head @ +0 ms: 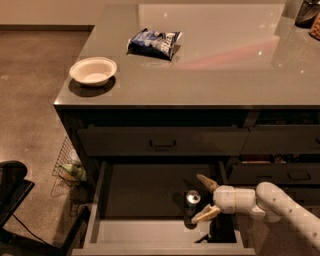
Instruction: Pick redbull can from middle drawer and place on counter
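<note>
One redbull can [192, 198] was seen, stood upright on the floor of the middle drawer [142, 192], towards its right side, with the silver top facing up. One drawer was pulled out; one wide drawer [162, 141] with a black bar handle was shut directly above it, and two narrower drawer fronts [295, 175] were partly seen to the right.

One hand [196, 199] was counted, reaching into the open drawer from the right on a pale arm [280, 205]. Its two tan fingers [206, 182] were spread wide, one behind the can and one in front of it, so the can was bracketed between them. The hand was released and nothing was grasped; whether either finger touched the can could not be told.

On the desk [215, 80] one white bowl [93, 71] was set near the front left corner, and one blue-and-white snack bag [155, 43] lay further back, well apart from the bowl. Dark objects [306, 14] were cut off at the far right corner.

On the brown floor [30, 100] beside the cabinet, one wire basket [67, 167] with something green inside was seen, and a black object [12, 192] was cut off at the lower left.

The writing on the bag and any label on the can could not be read.
</note>
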Motion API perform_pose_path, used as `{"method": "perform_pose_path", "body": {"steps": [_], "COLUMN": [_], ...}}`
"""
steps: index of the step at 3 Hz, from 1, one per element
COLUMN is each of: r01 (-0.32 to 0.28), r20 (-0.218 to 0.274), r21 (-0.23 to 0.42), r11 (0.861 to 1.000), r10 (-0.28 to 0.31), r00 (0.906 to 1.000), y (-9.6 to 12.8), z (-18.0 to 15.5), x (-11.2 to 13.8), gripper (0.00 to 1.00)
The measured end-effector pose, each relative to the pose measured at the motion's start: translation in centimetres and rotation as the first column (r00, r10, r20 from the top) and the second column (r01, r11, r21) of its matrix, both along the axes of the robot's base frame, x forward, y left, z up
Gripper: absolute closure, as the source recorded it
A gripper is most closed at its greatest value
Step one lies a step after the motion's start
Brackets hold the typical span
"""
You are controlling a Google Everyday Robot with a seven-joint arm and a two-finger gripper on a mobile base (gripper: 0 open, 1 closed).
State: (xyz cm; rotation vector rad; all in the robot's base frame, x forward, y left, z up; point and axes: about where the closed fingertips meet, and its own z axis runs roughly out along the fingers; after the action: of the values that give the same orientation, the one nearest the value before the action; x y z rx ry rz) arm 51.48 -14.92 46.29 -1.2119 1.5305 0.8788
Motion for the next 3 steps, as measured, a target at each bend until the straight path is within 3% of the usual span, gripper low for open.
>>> {"method": "perform_pose_path", "body": {"steps": [2,3], "r01": [-0.023,-0.016], "r20": [-0.048,-0.048], "r21": [0.046,0.097], "r11": [0.999,0.995], "r10": [0.026,0.021], "r00": [0.9985,0.9986], "y": [2.0,2.6], "z": [-2.5,0.2], "x": [0.8,-0.7], "gripper": [0.42,0.65]}}
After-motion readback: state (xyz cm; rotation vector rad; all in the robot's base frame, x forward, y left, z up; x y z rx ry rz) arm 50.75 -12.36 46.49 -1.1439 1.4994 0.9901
